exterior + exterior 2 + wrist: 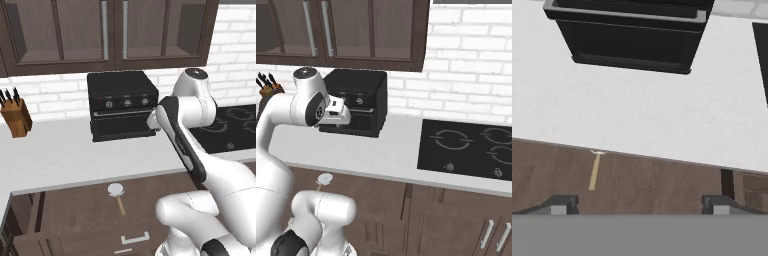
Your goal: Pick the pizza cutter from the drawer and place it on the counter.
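Scanning left to right: knife block, oven, arm, cooktop.
Knife block [16, 117]: far left of the worktop, near the back wall, well apart from the work.
Drawer [75, 210]: pulled out below the worktop's front edge, so its inside lies bare from above and a reach straight down is possible; white bar handle at its front.
Cutter [118, 196]: flat on the drawer floor near the back, wheel towards the worktop's front edge, tan handle pointing out to the drawer front. In the hand view only the handle [594, 171] is plain; the wheel sits just at the edge line.
Counter [65, 150]: a broad bare stretch between the front edge and the oven, likely the set-down place.
Oven [122, 105]: black, at the back of the worktop, door facing forward.
Arm pose: raised high, elbow up, forearm folded back, hand near the oven's front right corner and looking down over the worktop's front edge into the drawer.
Gripper [641, 204]: tips stand wide apart, nothing between them, well above the cutter.
Cooktop [471, 147]: right end of the worktop, not involved.
Step, as judged: lining up over the drawer; the handle lies left of the tips' midline, so a shift left and a descent seem needed.
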